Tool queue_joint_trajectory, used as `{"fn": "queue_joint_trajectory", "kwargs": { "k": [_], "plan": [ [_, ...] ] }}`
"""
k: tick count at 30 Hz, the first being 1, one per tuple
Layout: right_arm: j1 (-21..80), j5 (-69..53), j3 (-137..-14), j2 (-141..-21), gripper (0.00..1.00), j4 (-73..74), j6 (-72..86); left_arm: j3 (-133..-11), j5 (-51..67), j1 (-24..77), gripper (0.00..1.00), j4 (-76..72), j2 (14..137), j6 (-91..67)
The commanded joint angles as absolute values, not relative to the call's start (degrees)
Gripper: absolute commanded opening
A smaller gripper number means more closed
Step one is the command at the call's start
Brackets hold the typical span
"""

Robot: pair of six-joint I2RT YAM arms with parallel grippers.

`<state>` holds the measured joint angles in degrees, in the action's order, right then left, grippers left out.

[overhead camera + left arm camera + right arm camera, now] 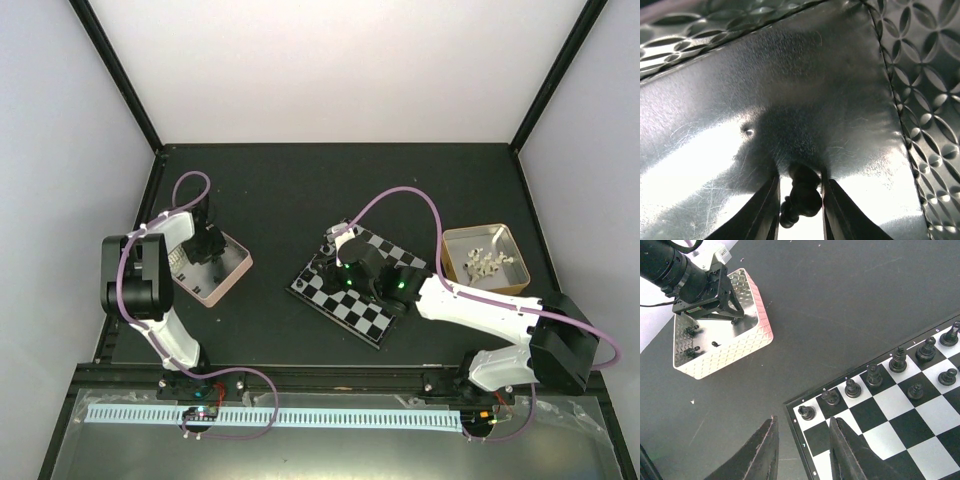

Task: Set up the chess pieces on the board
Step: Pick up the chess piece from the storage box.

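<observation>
Black chess pieces (874,375) line the board (892,402), lower right of the right wrist view; the right tool (804,427) hangs spread and empty at its corner. One black piece (802,197) sits between the left tool's (799,177) fingers in a tin (790,90) (pinched or loose, I cannot tell).

Black, white, pink and silver on a black counter (300,180).
The board (900,415) was checkered black and white inside a thin dark rim, carrying black chess pieces (873,375). One tin (762,315) was pink outside, its silver inside embossed with a petal-and-circle pattern. The other tin (465,240) was tan, holding pale chess pieces (487,263). White arms (480,310) carried purple cables (400,190).
</observation>
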<state>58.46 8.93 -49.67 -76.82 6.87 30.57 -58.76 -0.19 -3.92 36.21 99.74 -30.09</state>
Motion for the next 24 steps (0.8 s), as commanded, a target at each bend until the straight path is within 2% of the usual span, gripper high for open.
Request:
{"fn": "queue_joint_trajectory", "kwargs": {
  "k": [1,3,12,19,24],
  "plan": [
    [58.4,10.1,-49.2,-75.6,0.29,6.5,31.0,-59.3,-1.5,-3.4,0.22,40.5,102.7,-29.1],
    [58.4,10.1,-49.2,-75.6,0.29,6.6,30.9,-59.3,-1.7,-3.4,0.17,40.3,102.6,-29.2],
    [58.4,9.6,-48.8,-75.1,0.29,5.7,30.7,-57.1,0.2,-3.3,0.11,36.8,95.5,-31.2],
    [58.4,6.4,-46.3,-72.6,0.30,0.3,30.7,-51.5,12.9,-3.3,0.12,33.6,81.5,-38.2],
    [58.4,2.3,-46.2,-72.6,0.41,-3.8,30.8,-45.9,25.8,-2.5,0.12,28.3,71.1,-49.2]
  ]
}}
